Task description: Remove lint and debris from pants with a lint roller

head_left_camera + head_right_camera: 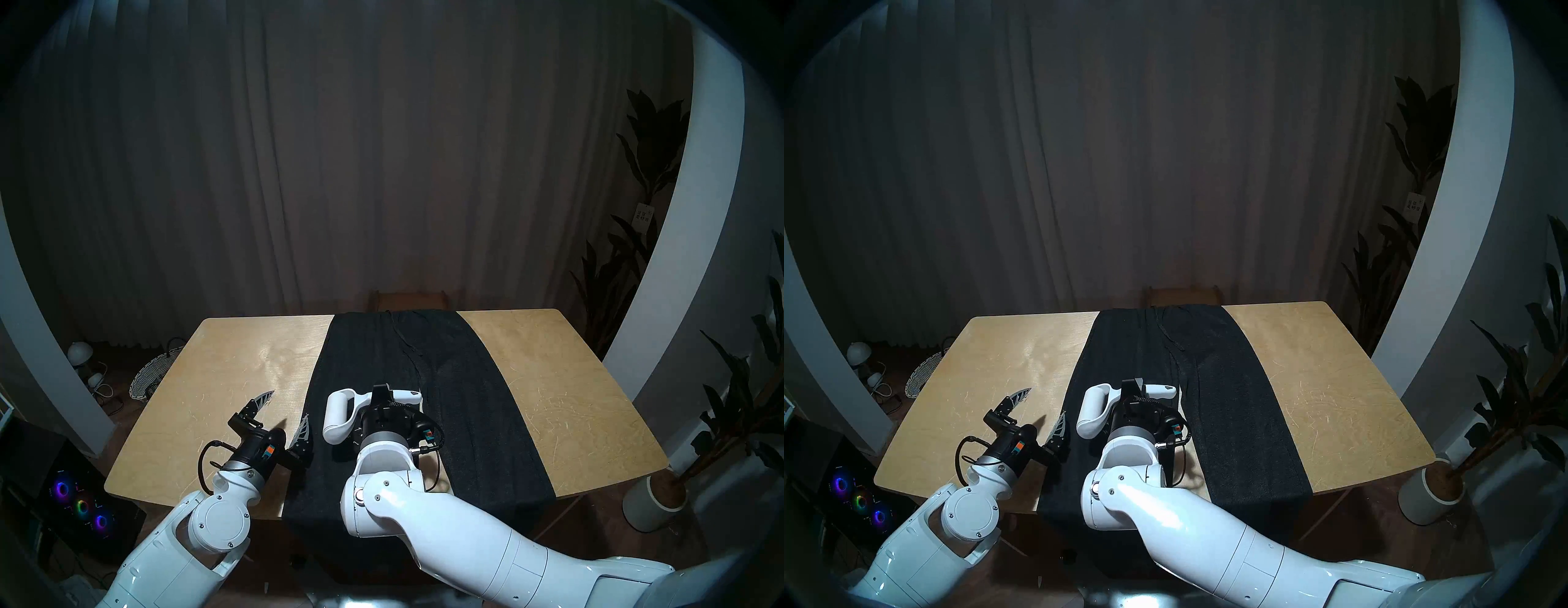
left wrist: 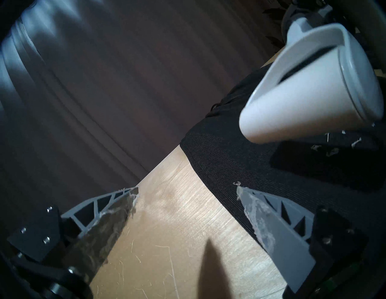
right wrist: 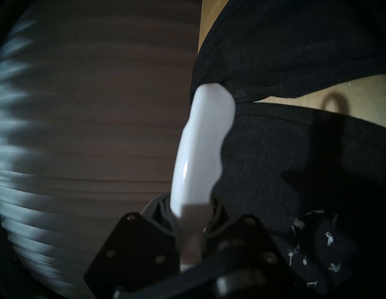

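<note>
The charcoal pants [image 1: 449, 373] lie lengthwise down the middle of the table, waist at the far edge. My right gripper [image 1: 382, 397] is shut on the handle of the white lint roller [image 1: 337, 416]. The roll hangs just above the left leg, pointing left. The right wrist view shows the handle [image 3: 200, 146] between the jaws. White lint flecks [image 3: 313, 250] lie on the fabric beside and under the roll, and the left wrist view shows them too [image 2: 332, 152]. My left gripper [image 1: 288, 407] is open and empty over bare wood at the pants' left edge.
The wooden table [image 1: 551, 382] has bare scratched wood on both sides of the pants. A striped basket [image 1: 148, 378] sits on the floor at left, a potted plant [image 1: 653, 501] at right and a chair [image 1: 407, 297] behind the far edge.
</note>
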